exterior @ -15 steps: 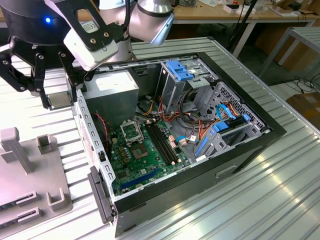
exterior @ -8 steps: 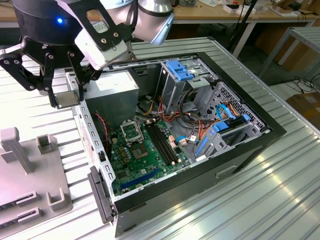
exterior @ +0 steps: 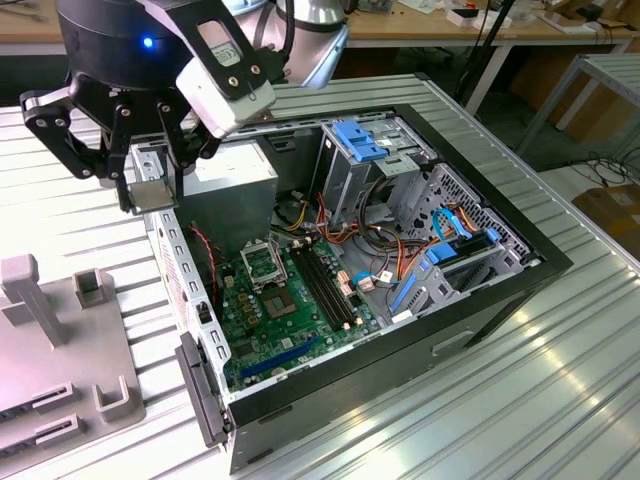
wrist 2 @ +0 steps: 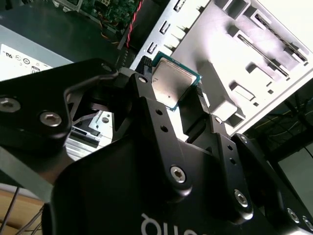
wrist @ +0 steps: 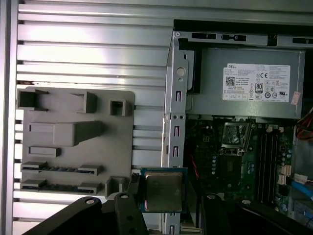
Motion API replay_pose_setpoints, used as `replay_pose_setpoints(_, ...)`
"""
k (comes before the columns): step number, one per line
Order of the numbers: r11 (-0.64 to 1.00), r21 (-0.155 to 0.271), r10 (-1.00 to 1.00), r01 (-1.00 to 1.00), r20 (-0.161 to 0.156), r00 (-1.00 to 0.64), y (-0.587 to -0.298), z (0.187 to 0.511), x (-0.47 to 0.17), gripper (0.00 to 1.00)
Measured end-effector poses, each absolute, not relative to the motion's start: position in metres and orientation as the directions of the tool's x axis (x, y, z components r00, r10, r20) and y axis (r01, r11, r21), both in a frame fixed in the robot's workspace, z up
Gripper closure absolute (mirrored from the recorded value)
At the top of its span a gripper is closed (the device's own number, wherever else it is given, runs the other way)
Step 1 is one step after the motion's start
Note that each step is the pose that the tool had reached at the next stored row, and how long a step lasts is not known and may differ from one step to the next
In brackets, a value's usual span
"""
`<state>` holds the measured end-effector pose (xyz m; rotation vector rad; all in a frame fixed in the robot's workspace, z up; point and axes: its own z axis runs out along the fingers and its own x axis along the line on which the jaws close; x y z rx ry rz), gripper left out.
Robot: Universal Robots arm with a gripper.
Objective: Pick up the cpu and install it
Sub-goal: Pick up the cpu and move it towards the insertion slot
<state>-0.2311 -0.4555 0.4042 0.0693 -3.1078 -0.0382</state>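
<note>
At the upper left of the exterior view, the arm (exterior: 110, 45) hung over the rim of the open case (exterior: 500, 285), above where its silver side rail (exterior: 172, 262) met the power supply (exterior: 235, 185). The jaws were closed on the cpu (wrist 2: 173, 85), which was pinched by two opposite edges. In the second wrist view its silver face was bare between the black fingers (wrist 2: 157, 122), with a green border along its edges. In the first wrist view the cpu (wrist: 163, 191) sat level between the fingers (wrist: 126, 215), above the side rail (wrist: 174, 127), with the grey holder (wrist: 73, 142) on one side and the motherboard (wrist: 220, 161) on the other. It was up in the air, touching nothing but the jaws. The socket (exterior: 277, 299) lay on the motherboard (exterior: 290, 330) at the centre of the exterior view, well apart from the cpu, with its metal frame (exterior: 260, 262) lifted. In the first wrist view the socket (wrist: 227, 166) showed as a dark square just beside the power supply (wrist: 244, 83). The case and the holder (exterior: 60, 350) both stood on the ribbed table (exterior: 520, 420), with the holder at the lower left of the exterior view.
</note>
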Motion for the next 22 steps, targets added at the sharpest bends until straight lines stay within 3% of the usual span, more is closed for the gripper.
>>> replay_pose_setpoints(22, 0.999, 0.025, -0.045, -0.044, 0.032, -0.998, -0.456, 0.401, -0.204, 0.53)
